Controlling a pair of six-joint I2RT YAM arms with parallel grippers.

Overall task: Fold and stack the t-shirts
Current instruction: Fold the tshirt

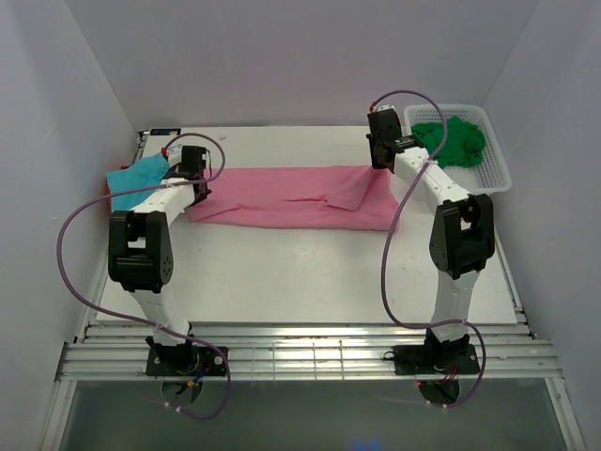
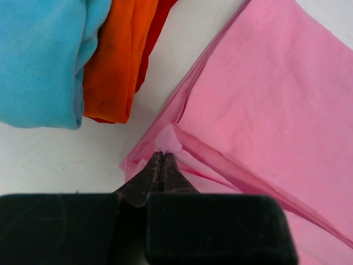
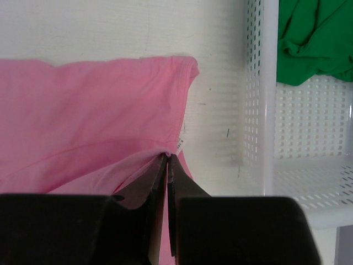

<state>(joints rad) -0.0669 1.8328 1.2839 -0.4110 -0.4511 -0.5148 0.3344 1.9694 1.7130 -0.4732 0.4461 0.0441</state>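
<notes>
Across the desk lies the pink t-shirt, half folded; the left hand and right hand each pinch an end corner. Next, I judge, both must lift and carry together.

The pink t-shirt was soft, matt cotton knit, with fine rows of stitching along its hems. The teal t-shirt and the orange t-shirt were the same dull, smooth cloth, the orange one faintly smudged. The green t-shirt was matt, crumpled cloth. The basket was white perforated plastic with a slight sheen. The surface looked white, matt and lightly scuffed. My left hand and right hand had dark, matt, finely textured fingers.
</notes>
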